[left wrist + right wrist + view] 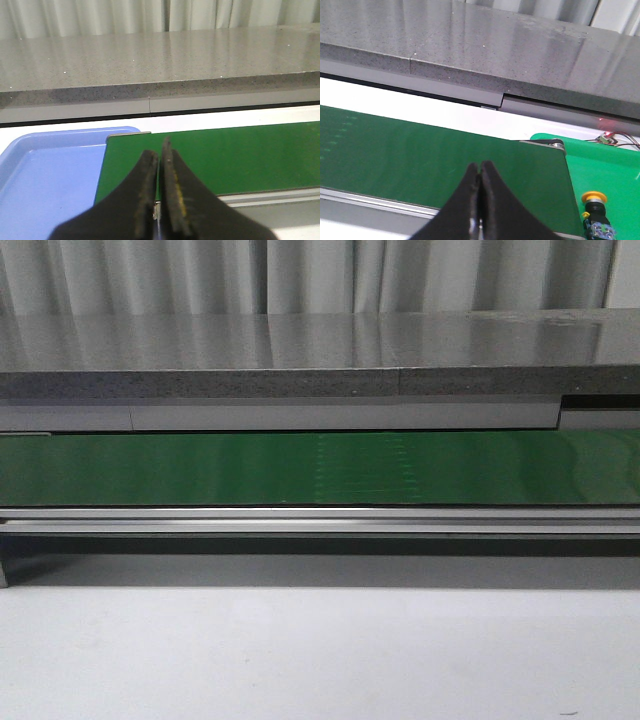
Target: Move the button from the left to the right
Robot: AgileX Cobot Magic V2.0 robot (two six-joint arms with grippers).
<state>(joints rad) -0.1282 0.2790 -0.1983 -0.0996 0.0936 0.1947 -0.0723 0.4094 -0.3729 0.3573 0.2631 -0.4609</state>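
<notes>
**Both end effectors clenched and empty, button off the belt's right end**

Left end effector (pixel 159 160): clenched, fingers pressed together with nothing between, poised over the left end of the green belt (pixel 225 155). Just beside that belt end, a blue tray (pixel 45 175), bare where visible.

Right end effector (pixel 480 170): likewise clenched and empty, above the belt's right end. Past that end, on a bright green surface (pixel 605 170), the button (pixel 596 212): yellow cap on top, black body below, upright, well apart from the fingers. Near the far edge of that surface, thin wires and a small red light (pixel 610 136).

Front view: belt (pixel 320 468) running across the full width, nothing on it, no arm in sight. Behind, a grey speckled table (pixel 300 355) and pale curtains (pixel 300 275); in front, a white table (pixel 320 660).
</notes>
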